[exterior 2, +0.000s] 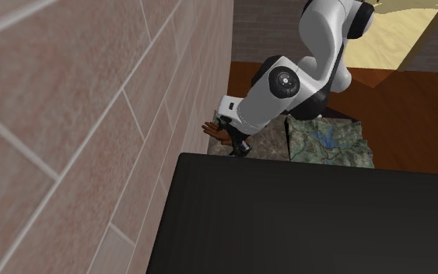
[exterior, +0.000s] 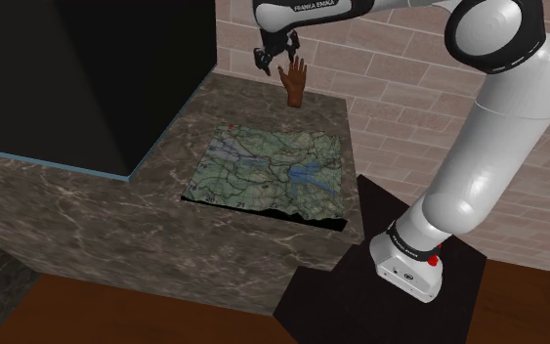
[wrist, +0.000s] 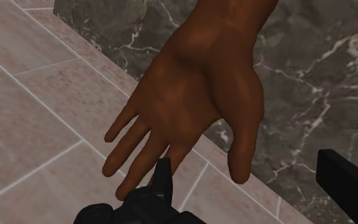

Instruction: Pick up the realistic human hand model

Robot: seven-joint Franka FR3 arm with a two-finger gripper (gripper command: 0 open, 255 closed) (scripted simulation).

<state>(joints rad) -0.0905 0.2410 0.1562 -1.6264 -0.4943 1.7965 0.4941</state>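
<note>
A brown human hand model (exterior: pixel 294 80) stands upright, fingers up, at the far corner of the dark marble counter (exterior: pixel 165 186) close to the brick wall. My gripper (exterior: pixel 275 54) hangs just above it, slightly toward the shoulder view's left, and is open. In the wrist view the hand model (wrist: pixel 196 95) points its fingertips at my gripper (wrist: pixel 254 191). Its thumb tip lies in the gap between the two black fingers (wrist: pixel 161 184), and neither finger clasps it. In the second exterior view the hand model (exterior 2: pixel 213 131) peeks out beside the wall, partly hidden behind the arm.
A relief map (exterior: pixel 273 168) lies flat on the counter nearer the stand (exterior: pixel 390 283). A tall black block (exterior: pixel 87 68) rises at the shoulder view's left. The brick wall (exterior: pixel 400 59) stands directly behind the hand model.
</note>
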